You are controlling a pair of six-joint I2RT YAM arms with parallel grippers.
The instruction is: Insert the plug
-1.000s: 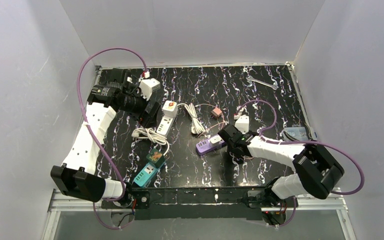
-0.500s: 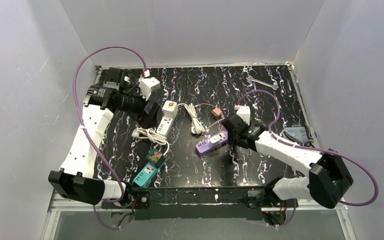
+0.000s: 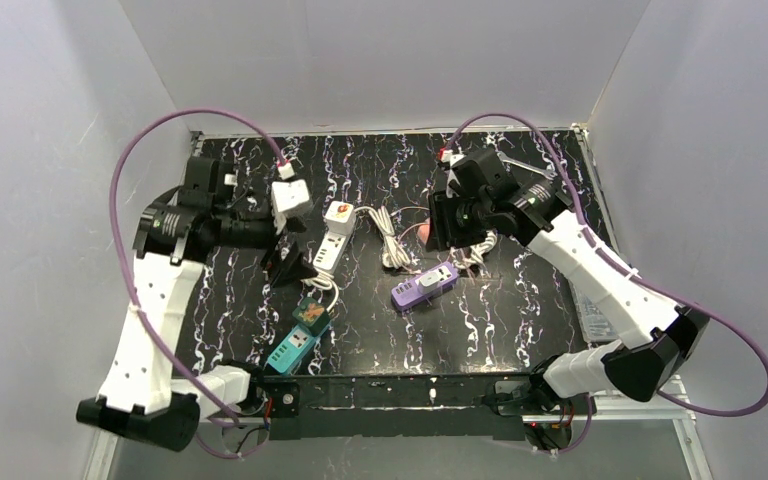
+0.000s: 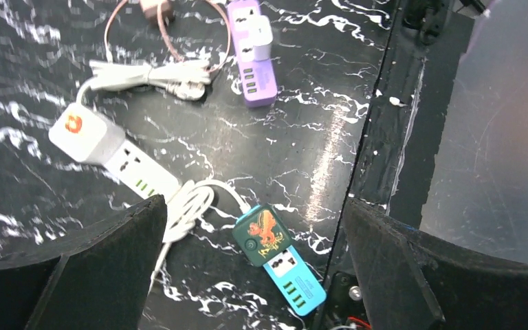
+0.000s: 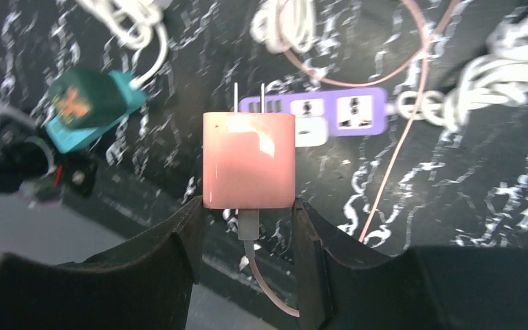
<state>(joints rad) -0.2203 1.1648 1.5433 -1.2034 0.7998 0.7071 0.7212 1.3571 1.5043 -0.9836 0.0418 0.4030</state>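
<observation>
Left fingers [image 4: 113, 251]: released, spread wide, nothing between them. Hang above the left part of the black, white-veined worktop [image 3: 520, 325], over the looped white cord [image 4: 192, 199] at the near end of a white power strip with an orange logo [image 3: 332, 238]. In the left wrist view, that white strip lying slantwise on the worktop beyond the fingertips.

Nearer the arm bases, a teal power strip [image 3: 290, 352], with a dark green adapter bearing a dragon print [image 4: 261, 234] at its far end. Further right, a coiled white cable bundle [image 3: 390, 240]. Then the purple power strip [image 3: 425, 286], flat on the worktop about the middle, a white adapter [image 4: 256, 31] sitting on its face and universal sockets showing beside that in the right wrist view.

Right fingers [image 5: 179, 258]: clenched on the pink square plug [image 5: 249, 160], one against each side of its body. Hold it in the air, clear of the worktop, just right of the cable bundle and beyond the purple strip. Two thin metal prongs on its far face, pointing away from the wrist camera toward the purple strip lower down, not touching any socket. Thin pink cord [image 5: 399, 158] trailing from the plug's rear and curving across the worktop.

Far right, near the back edge, a silver wrench [image 3: 525, 165] lying flat.
</observation>
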